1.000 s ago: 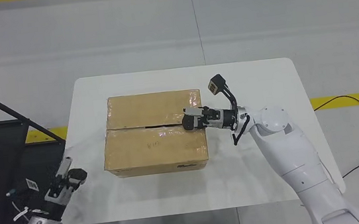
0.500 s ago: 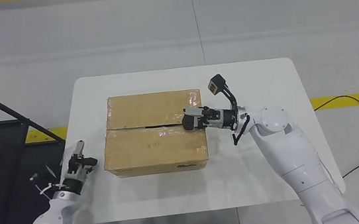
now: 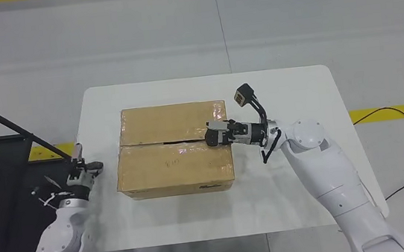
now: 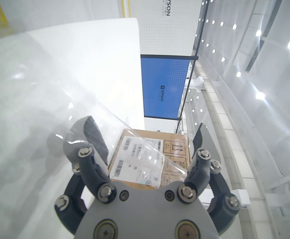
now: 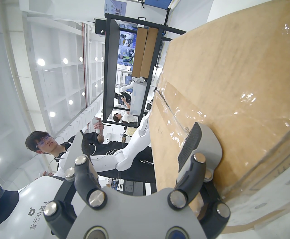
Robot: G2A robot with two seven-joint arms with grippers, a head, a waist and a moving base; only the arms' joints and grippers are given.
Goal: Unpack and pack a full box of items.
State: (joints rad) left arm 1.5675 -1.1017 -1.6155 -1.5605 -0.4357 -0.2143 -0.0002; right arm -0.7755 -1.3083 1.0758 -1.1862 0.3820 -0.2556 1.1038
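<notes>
Tabletop [image 3: 288,93]: white, rounded corners.

Box [image 3: 174,148]: brown cardboard, flaps shut, with a taped seam running from 9 to 3 o'clock. It sits on the tabletop, toward 9 o'clock of centre, and has printed labels on its 9 o'clock end wall.

Right tool [image 3: 211,135]: at the box's 3 o'clock edge, over the seam. Spread wide, one finger [image 5: 190,144] against the lid, nothing gripped.

Left tool [image 3: 87,169]: at the tabletop's 9 o'clock edge, near the box and apart from it. Wide open, empty.

Clear film [image 4: 149,158]: loose sheet between left tool and box.
</notes>
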